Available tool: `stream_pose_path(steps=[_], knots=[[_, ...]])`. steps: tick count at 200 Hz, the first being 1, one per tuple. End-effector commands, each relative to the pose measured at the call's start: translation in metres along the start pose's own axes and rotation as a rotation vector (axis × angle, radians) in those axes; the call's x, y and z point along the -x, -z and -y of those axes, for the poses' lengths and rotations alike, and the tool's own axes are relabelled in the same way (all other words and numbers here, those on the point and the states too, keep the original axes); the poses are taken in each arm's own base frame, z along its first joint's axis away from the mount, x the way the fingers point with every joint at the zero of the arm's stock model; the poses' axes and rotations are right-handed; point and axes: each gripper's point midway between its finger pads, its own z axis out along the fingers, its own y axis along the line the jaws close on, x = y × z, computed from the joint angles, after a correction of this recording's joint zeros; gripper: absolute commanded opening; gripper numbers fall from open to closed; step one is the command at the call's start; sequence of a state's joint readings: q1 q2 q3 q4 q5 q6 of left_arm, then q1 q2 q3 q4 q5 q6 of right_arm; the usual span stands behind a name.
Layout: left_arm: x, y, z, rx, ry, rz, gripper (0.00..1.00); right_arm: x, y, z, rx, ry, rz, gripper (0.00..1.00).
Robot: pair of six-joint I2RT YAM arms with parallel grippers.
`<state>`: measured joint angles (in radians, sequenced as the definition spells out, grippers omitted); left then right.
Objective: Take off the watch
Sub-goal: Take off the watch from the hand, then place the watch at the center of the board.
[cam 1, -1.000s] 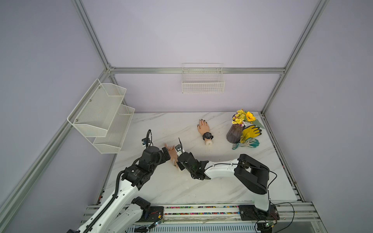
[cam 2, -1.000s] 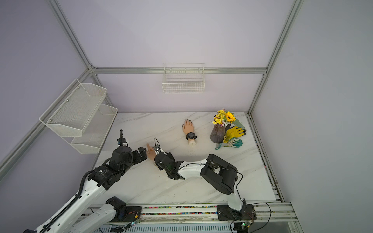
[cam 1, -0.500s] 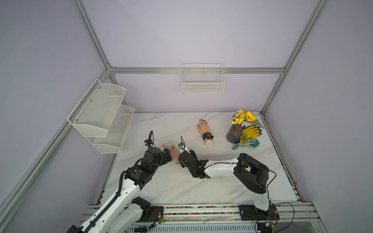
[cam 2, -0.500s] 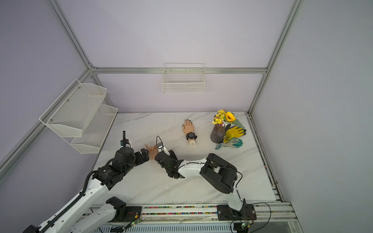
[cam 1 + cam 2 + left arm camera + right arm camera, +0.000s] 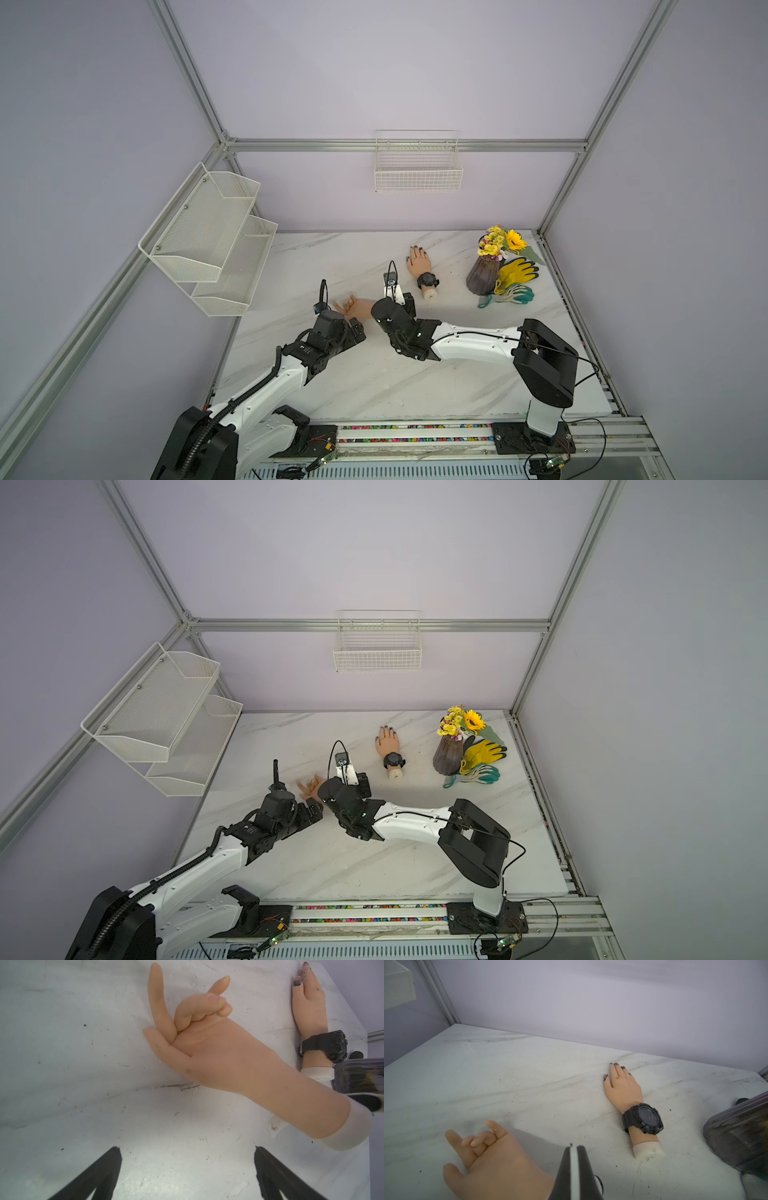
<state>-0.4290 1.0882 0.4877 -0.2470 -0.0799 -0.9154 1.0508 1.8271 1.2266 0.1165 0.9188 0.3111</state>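
The black watch [image 5: 643, 1119] is strapped round the wrist of a mannequin hand [image 5: 623, 1088] that lies palm down on the marble surface [image 5: 508, 1084], near the vase [image 5: 482, 276]. Neither tool touches it. Both arms sit by a bare mannequin hand [image 5: 218, 1053], palm up and well apart from the black watch. The left tool [image 5: 187, 1149] is spread wide and empty, pointing at that bare hand's palm. The right tool [image 5: 574, 1148] has its jaws pressed together on the strap of a white watch, above the bare hand's wrist and facing the black watch. This looks like the carrying away, with the white watch already off the bare hand. The right tool, already holding the white watch, has only to carry it off and set it down.
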Motion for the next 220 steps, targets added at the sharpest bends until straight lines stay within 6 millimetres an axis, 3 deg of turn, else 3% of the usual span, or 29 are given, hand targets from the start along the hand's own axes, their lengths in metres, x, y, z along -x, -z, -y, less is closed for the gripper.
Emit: stream_pose_path(steps=[1, 28, 73, 101, 126, 152, 171, 200, 220], knots=[[0.016, 0.0, 0.018, -0.049, 0.042, 0.026, 1.0, 0.033, 0.004, 0.027, -0.121, -0.1, 0.061, 0.0], [0.015, -0.005, 0.01, -0.02, 0.049, 0.018, 1.0, 0.043, 0.008, 0.038, -0.169, -0.171, 0.071, 0.0], [0.02, -0.002, 0.006, -0.025, 0.07, 0.037, 1.0, 0.089, 0.038, 0.062, -0.14, -0.35, 0.117, 0.0], [0.025, 0.006, 0.013, -0.063, 0.073, 0.049, 1.0, 0.111, 0.065, 0.079, -0.031, -0.494, 0.121, 0.0], [0.031, 0.017, 0.027, -0.14, 0.061, 0.066, 1.0, 0.121, 0.078, 0.108, 0.126, -0.665, 0.091, 0.0], [0.036, 0.029, 0.041, -0.216, 0.035, 0.088, 1.0, 0.113, 0.082, 0.147, 0.258, -0.815, 0.041, 0.0], [0.038, 0.034, 0.045, -0.237, 0.029, 0.099, 1.0, 0.095, 0.085, 0.178, 0.279, -0.915, 0.016, 0.0], [0.038, 0.035, 0.046, -0.238, 0.03, 0.101, 1.0, 0.043, 0.068, 0.223, 0.231, -0.972, -0.073, 0.0], [0.037, 0.033, 0.046, -0.237, 0.031, 0.089, 1.0, -0.002, 0.045, 0.233, 0.253, -0.965, -0.215, 0.0]])
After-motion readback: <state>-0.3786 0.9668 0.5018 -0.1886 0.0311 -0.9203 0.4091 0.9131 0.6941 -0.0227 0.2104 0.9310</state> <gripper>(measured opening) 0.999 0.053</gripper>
